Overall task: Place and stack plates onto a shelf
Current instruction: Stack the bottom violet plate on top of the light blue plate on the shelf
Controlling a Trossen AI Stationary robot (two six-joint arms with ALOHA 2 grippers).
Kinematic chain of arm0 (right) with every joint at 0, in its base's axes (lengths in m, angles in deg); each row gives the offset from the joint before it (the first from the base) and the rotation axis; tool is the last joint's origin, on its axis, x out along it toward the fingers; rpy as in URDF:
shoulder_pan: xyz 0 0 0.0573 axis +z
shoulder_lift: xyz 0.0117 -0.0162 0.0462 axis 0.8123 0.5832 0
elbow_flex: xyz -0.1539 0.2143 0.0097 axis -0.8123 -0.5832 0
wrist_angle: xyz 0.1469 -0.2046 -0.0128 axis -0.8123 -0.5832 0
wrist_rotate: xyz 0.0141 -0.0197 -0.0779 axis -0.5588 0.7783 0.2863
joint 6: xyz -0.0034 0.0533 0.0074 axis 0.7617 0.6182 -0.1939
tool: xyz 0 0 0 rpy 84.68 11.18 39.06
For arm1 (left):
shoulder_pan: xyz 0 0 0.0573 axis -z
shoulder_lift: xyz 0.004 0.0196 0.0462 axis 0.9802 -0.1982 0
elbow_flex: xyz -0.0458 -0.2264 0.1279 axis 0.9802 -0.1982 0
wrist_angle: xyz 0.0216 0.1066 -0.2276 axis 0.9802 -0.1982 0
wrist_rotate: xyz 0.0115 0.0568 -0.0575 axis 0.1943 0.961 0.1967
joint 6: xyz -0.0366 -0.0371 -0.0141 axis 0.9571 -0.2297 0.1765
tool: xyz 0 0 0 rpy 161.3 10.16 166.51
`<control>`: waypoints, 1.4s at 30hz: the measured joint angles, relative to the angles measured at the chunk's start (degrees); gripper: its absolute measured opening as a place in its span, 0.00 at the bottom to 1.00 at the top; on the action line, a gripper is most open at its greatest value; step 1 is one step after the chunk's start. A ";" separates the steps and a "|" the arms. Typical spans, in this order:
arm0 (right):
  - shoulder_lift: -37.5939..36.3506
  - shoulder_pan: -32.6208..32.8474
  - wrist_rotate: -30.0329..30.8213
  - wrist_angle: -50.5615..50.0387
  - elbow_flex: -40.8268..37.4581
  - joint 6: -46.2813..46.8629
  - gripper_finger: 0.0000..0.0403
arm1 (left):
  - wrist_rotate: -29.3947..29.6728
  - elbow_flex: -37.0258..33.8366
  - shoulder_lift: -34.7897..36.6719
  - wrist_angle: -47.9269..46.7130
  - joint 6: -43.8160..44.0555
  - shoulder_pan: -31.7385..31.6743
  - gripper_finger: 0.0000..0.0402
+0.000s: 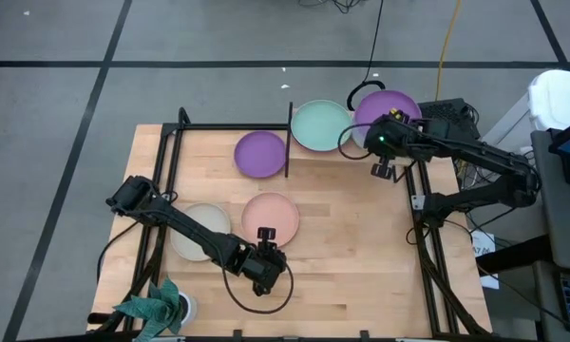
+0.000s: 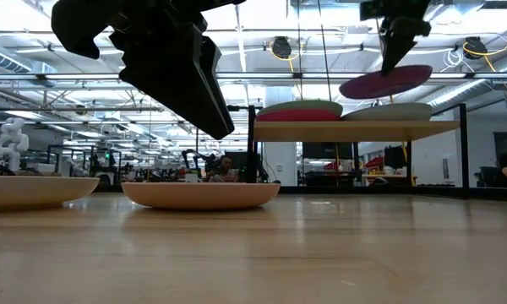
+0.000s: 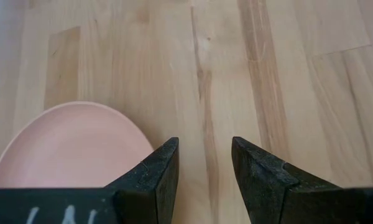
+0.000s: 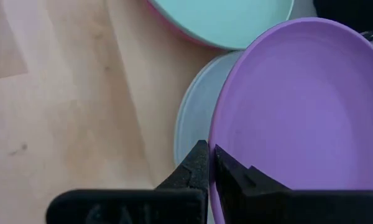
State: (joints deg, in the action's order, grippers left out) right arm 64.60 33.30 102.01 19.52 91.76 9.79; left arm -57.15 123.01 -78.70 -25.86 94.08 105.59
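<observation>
Above the shelf's right end, the purple plate (image 1: 391, 110) hangs tilted in the air, pinched at its near rim by the right hand (image 4: 209, 163), whose fingers are clamped together on the edge. Directly below it lies a pale grey-blue plate (image 4: 194, 121) on the shelf (image 2: 355, 130); just left of that sits the mint green plate (image 1: 320, 125), stacked on a magenta one whose rim shows beneath.

Judgement: step in hand is stacking the purple plate on the grey-blue one. To do it well: level the plate first, since the low view shows its free edge raised; centre it over the grey-blue plate, keeping clear of the mint green rim; lower until it rests, then release. A rim pinch lets the plate swing, so move slowly.

A second purple plate (image 1: 260, 153) lies left of the black upright. Nearer, the peach plate (image 1: 270, 216) and beige plate (image 1: 198, 231) rest on the tabletop (image 1: 351, 247). Left hand (image 3: 204, 163) hovers at the peach plate's near edge, fingers apart, holding nothing.
</observation>
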 joint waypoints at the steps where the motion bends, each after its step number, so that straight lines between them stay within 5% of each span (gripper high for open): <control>1: 0.01 -0.63 0.00 1.04 -0.54 -0.64 0.00 | 0.00 0.00 0.00 0.00 -0.02 0.00 0.38; 18: 0.04 -8.93 -5.83 9.51 -8.76 -4.60 0.00 | -0.01 0.00 0.00 0.00 -0.57 0.00 0.38; 42: -1.30 -8.46 -5.99 17.27 -13.29 -3.02 0.13 | -0.04 0.02 0.00 -0.03 -0.25 0.00 0.38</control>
State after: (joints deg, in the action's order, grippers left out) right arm 63.30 24.83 96.02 36.79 78.46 6.77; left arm -57.20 123.03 -78.70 -25.89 93.83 105.59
